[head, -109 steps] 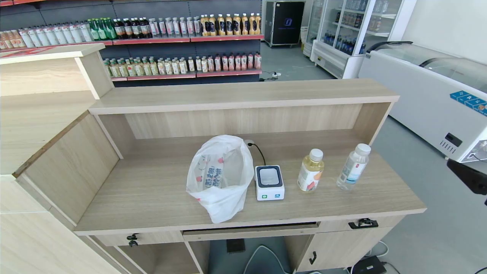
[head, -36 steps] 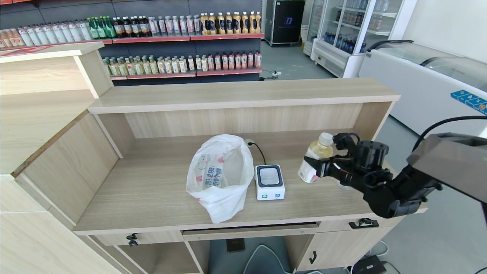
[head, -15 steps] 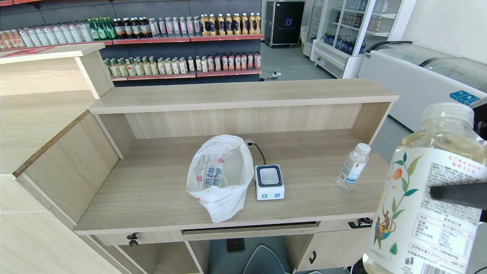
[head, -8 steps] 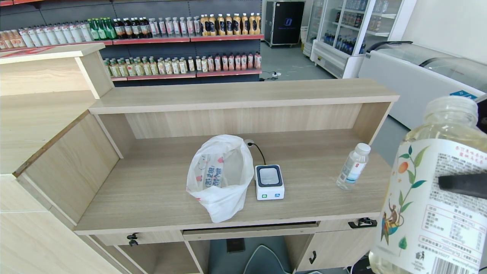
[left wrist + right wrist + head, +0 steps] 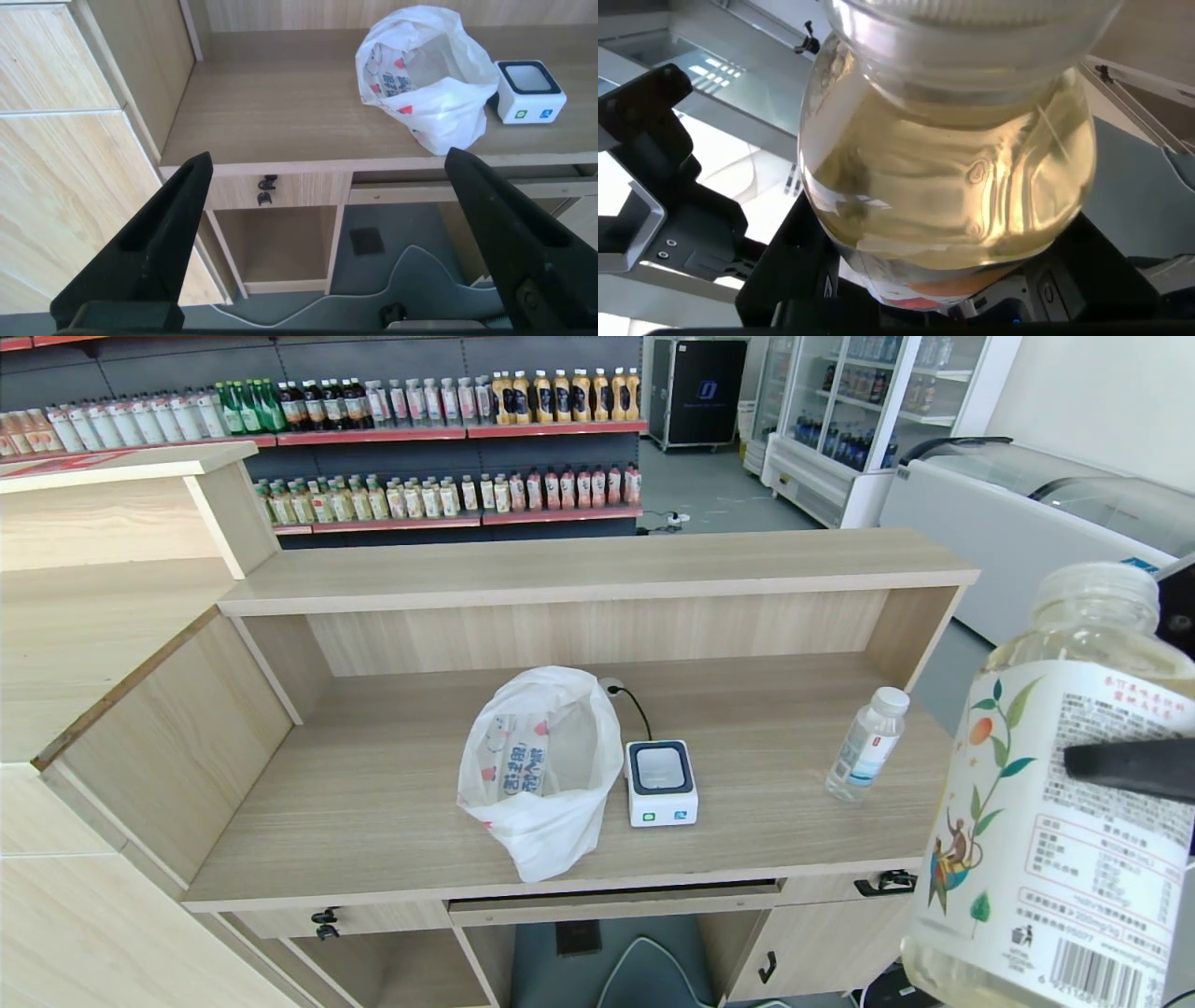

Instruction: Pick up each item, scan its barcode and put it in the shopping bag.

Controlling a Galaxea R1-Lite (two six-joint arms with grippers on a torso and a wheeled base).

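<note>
From my remote station, the light wooden checkout counter (image 5: 373,803) carries three things: a white plastic shopping bag (image 5: 541,775) standing open near the middle, a small white scanner (image 5: 661,784) just beside it on the right, its black cable (image 5: 637,707) running toward the back, and a clear water bottle (image 5: 866,745) upright, well apart toward the right end
</note>
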